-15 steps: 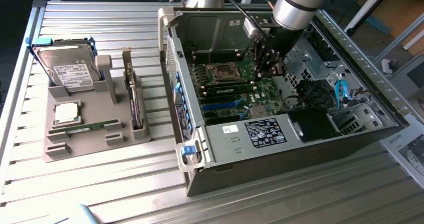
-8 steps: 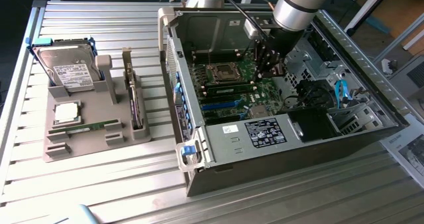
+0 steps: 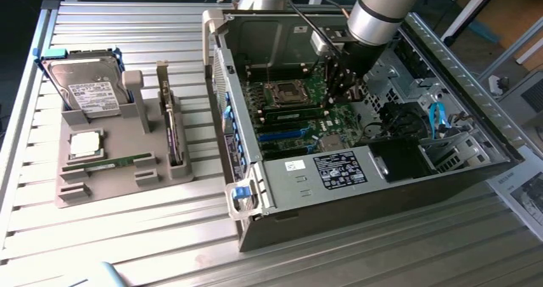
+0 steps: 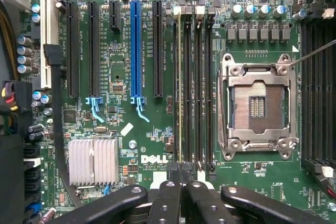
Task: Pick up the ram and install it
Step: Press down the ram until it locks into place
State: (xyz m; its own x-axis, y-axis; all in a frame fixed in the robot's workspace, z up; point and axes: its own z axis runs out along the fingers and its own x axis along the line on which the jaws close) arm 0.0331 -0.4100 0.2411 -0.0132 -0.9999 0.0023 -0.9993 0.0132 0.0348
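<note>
While lowered into the open computer case (image 3: 280,191), listed as follows.

Item 1, gripper (image 4: 181,174): on the arm (image 3: 378,10), down over the motherboard (image 4: 118,61); black fingers pressed together, tips meeting right at one end of the ram. Cannot tell whether pinching the stick's thin edge or merely bearing on it. Placed in the exterior view (image 3: 346,96) just to the exterior view's right of the memory slots.

Item 2, ram (image 4: 180,87): seen edge-on as a thin pale-green line standing in a black memory slot, the slot of its bank farthest from the CPU socket (image 4: 256,106) and nearest the long black expansion slots. Neighbouring memory slots beside it dark. From outside, visible as a green strip (image 3: 293,114) between the socket and the blue slots.

Item 3, board fittings: blue expansion slot (image 4: 135,51) among black ones; ribbed silver heatsink (image 4: 93,161); socket with its metal frame.

Item 4, grey tray (image 3: 110,191): on the slatted table (image 3: 127,249), well apart from the gripper, at the exterior view's left of the case. Holding a hard drive (image 3: 89,90) propped upright, a square silver processor chip (image 3: 85,144) lying flat, a second green stick (image 3: 109,165) lying flat just beside that chip, and an upright card (image 3: 174,131).
</note>
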